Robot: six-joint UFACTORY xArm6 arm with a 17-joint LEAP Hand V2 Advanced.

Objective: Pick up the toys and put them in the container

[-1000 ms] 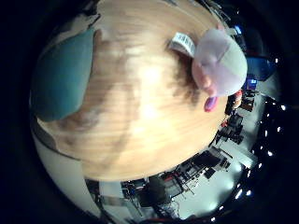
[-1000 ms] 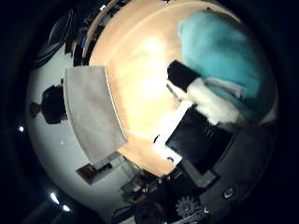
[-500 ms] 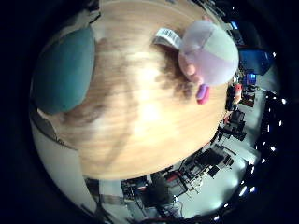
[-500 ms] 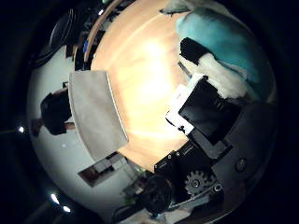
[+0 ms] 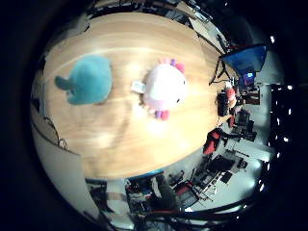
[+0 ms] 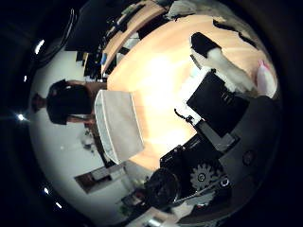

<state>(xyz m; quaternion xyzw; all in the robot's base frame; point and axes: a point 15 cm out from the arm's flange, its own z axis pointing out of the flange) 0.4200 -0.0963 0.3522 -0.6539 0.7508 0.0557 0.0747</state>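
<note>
Wooden worktop (image 5: 144, 144) carries a teal plush toy (image 5: 89, 79) and a pink plush toy (image 5: 166, 86) with an unreadable white tag (image 5: 138, 87), near each other. A white container (image 6: 118, 125) sits at the worktop's edge. The hand (image 6: 222, 109) holds nothing; whether its fingers (image 6: 213, 52) are spread or curled, I cannot tell.

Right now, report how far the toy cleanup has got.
Nothing looks done: the teal plush toy and the pink plush toy both lie on the wooden table, side by side and apart. The grey container sits at the table's edge, and nothing shows inside it from this angle. The hand holds nothing in view. Left: pick up both toys and place them in the container.
</note>
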